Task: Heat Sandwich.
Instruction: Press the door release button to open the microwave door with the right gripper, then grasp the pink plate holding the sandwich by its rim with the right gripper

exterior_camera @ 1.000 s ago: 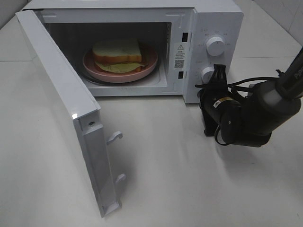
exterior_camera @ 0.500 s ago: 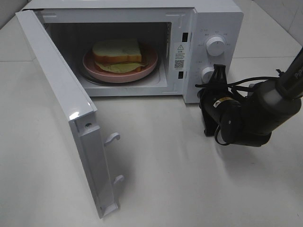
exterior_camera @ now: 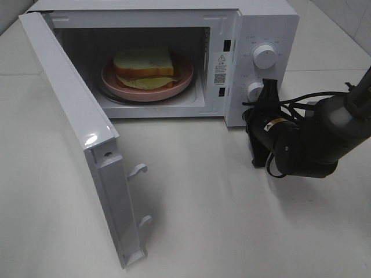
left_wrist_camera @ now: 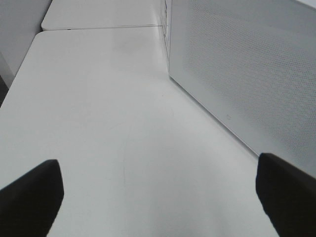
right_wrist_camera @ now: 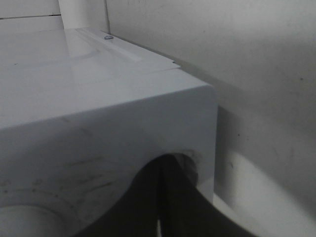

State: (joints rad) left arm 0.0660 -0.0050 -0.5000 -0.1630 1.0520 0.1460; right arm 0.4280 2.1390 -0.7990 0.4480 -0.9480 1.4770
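Note:
The sandwich (exterior_camera: 143,65), thick white bread with red and yellow-green filling, lies on a round pink plate (exterior_camera: 184,73) inside the open microwave (exterior_camera: 232,11). My right gripper (exterior_camera: 268,88) is shut with nothing in it, its tips pointing at the control panel beside the lower knob (exterior_camera: 254,91). The right wrist view has the shut fingers (right_wrist_camera: 163,197) dark against the microwave's white corner (right_wrist_camera: 197,98). My left gripper (left_wrist_camera: 158,197) is open and empty above the tabletop, with a white dotted panel (left_wrist_camera: 247,74) close by. The left arm is out of the exterior high view.
The microwave door (exterior_camera: 69,98) stands swung wide toward the front left, with latch hooks (exterior_camera: 138,169) on its edge. An upper knob (exterior_camera: 265,56) sits above the lower one. The white table (exterior_camera: 220,220) spreads in front, and black cables (exterior_camera: 301,103) trail off the right arm.
The door's free edge has swung slightly. The right arm has shifted a little to the right, its gripper still shut by the lower knob.

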